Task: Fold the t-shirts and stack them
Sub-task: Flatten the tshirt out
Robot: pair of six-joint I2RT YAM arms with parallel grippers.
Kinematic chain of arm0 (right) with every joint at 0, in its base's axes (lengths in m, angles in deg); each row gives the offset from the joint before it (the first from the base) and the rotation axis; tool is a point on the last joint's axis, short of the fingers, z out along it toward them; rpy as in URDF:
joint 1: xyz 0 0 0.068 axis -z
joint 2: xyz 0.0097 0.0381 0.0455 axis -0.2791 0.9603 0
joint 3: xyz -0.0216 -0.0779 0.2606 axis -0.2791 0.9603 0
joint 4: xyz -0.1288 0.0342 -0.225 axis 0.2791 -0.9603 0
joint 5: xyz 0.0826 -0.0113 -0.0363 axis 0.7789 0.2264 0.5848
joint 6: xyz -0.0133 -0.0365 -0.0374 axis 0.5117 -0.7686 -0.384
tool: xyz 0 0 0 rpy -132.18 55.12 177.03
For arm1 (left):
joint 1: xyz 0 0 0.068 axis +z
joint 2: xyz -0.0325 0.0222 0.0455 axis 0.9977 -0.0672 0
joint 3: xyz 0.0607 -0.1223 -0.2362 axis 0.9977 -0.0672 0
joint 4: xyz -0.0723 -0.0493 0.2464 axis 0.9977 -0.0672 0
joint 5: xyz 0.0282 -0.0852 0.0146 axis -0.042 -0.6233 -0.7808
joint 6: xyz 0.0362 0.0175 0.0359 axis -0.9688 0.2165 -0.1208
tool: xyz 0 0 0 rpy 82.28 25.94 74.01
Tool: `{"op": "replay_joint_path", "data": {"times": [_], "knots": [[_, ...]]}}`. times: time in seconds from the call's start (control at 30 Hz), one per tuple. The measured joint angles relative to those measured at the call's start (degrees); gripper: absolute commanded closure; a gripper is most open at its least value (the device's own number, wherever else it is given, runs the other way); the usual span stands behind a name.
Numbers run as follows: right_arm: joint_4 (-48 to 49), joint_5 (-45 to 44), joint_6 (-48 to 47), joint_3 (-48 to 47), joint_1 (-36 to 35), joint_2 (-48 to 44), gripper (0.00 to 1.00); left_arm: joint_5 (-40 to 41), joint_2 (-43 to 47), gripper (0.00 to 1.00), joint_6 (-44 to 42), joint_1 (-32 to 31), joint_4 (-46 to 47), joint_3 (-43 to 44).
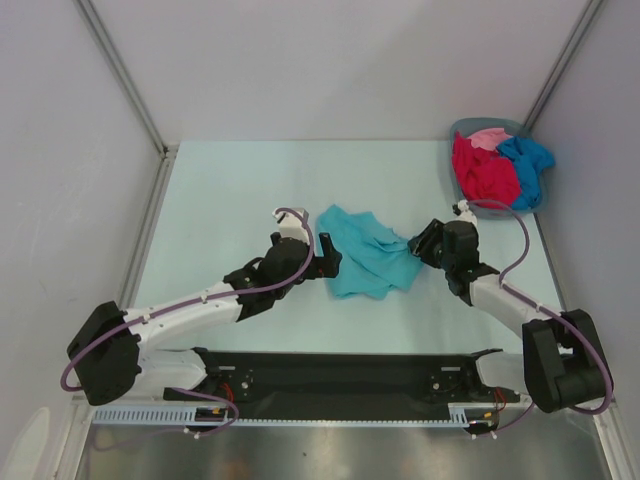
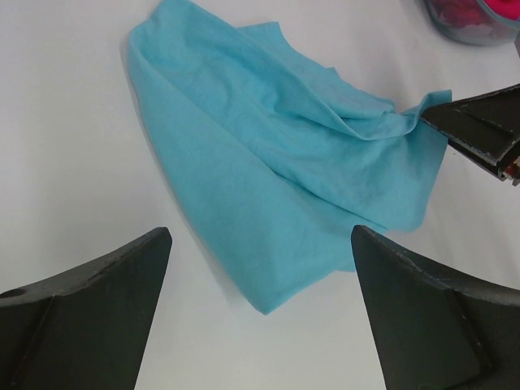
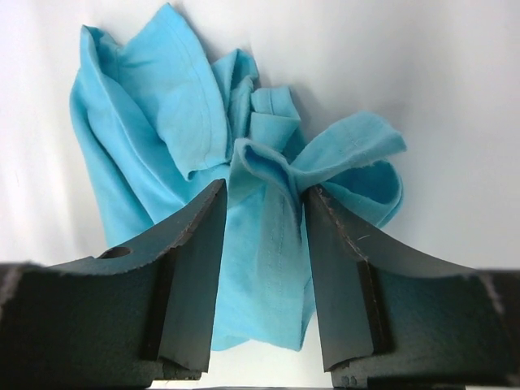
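Note:
A teal t-shirt [image 1: 365, 252] lies crumpled on the table between my two arms. My right gripper [image 1: 421, 243] is at its right edge, and in the right wrist view the gripper [image 3: 266, 191] is part open around a bunched fold of the teal t-shirt [image 3: 162, 122]. My left gripper [image 1: 326, 256] is at the shirt's left edge, open and empty. In the left wrist view the left gripper [image 2: 262, 236] has its fingers [image 2: 97, 309] spread wide just short of the shirt's [image 2: 268, 162] near corner, and the right gripper [image 2: 479, 130] lifts the far edge. Crimson [image 1: 482, 172], pink [image 1: 488, 138] and blue [image 1: 528, 160] t-shirts lie in a basket.
The grey-blue basket [image 1: 485, 124] stands at the table's back right corner, and also shows in the left wrist view [image 2: 455, 31]. White enclosure walls stand at the left, back and right. The arm bases and a black rail run along the near edge.

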Motion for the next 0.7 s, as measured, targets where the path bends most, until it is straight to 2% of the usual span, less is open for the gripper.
{"op": "replay_joint_path", "data": {"times": [0.2,0.27,0.33,0.37,0.57,0.7], "knots": [[-0.9,-0.48,-0.39,0.0,0.0,0.57,0.53,0.0,0.0,0.0,-0.02,0.0,0.0,0.0],[-0.94,-0.57,-0.63,0.0,0.0,0.7,0.71,0.0,0.0,0.0,-0.02,0.0,0.0,0.0],[-1.03,-0.68,-0.92,0.0,0.0,0.85,0.93,0.0,0.0,0.0,-0.02,0.0,0.0,0.0],[-1.05,-0.81,-0.96,0.0,0.0,1.01,1.0,0.02,0.0,0.0,-0.02,0.0,0.0,0.0],[-2.8,-3.15,-0.63,0.0,-1.2,0.96,1.0,0.0,0.0,0.0,-0.02,0.0,0.0,0.0],[-7.48,-7.96,-0.87,-0.61,-4.26,-2.84,1.0,0.0,0.0,0.0,0.0,0.0,0.0,0.0]]}}
